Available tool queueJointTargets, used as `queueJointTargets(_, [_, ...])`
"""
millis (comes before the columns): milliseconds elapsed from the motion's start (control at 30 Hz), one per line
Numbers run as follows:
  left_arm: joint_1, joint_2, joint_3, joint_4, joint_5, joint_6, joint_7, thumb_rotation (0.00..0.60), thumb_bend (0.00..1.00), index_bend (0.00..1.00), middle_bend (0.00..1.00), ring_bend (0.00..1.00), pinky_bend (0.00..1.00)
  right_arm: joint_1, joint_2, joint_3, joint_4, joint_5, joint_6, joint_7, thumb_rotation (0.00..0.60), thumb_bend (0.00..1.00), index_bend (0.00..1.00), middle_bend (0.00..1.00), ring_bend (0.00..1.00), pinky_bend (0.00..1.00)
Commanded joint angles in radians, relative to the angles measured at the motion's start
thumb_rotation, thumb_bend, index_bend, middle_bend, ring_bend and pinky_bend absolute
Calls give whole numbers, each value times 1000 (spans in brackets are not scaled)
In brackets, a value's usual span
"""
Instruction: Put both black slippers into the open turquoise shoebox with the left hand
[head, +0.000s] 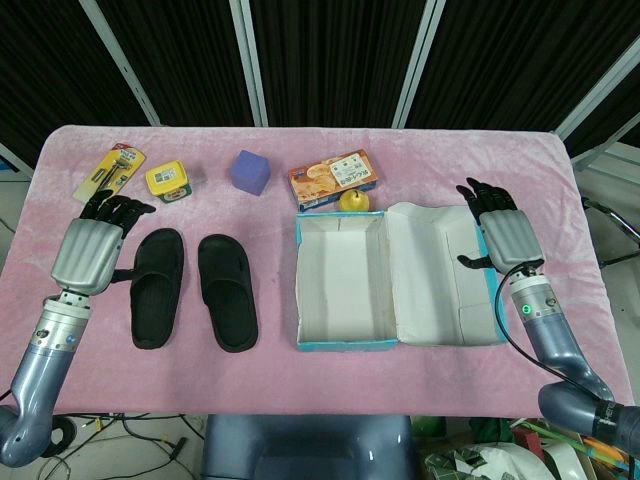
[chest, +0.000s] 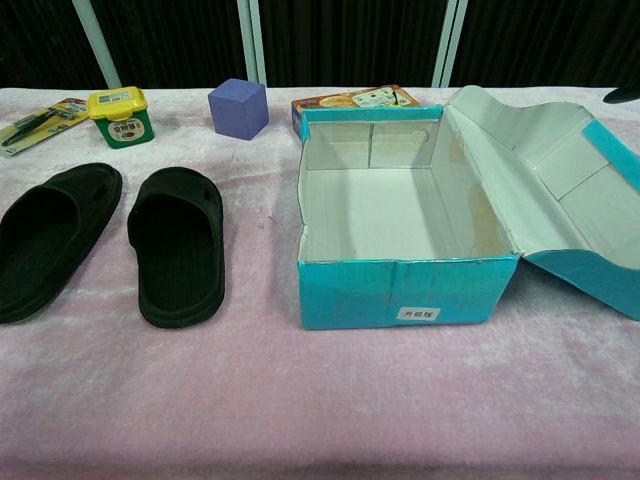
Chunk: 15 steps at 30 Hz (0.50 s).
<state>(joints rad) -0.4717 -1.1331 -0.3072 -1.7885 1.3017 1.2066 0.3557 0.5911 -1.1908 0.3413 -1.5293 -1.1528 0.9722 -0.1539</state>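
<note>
Left hand open, empty, beside slippers.

The left hand has a ribbed, silver-grey metal back plate and black plastic fingers. Its wrist is a short silver cylinder joined to a glossy blue-grey forearm. The right hand matches it: grey ribbed back, black fingers, and a blue-grey forearm bearing a small glowing green light. A thin black cable runs beside that forearm.
</note>
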Motion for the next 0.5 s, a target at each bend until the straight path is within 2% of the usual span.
queueJointTargets(33, [-19,-7,-7,8,-22,-17,10,600,0,264,280,196,136,13,-7,3,11,19,-8,-11,600,58,0,0,0,70])
queueJointTargets(267, [-44,-24,-5,14,-65,-32,31,600,0,263,280,196,137,22,-9,-10,20,38,-6,-32,600,57,0,0,0,70])
queueJointTargets(500, [-44,-20,20,2,-105,-74,-26,600,0,244,268,196,138,-26,-2,-33,-3,19,68,0,600,57,0,0,0,70])
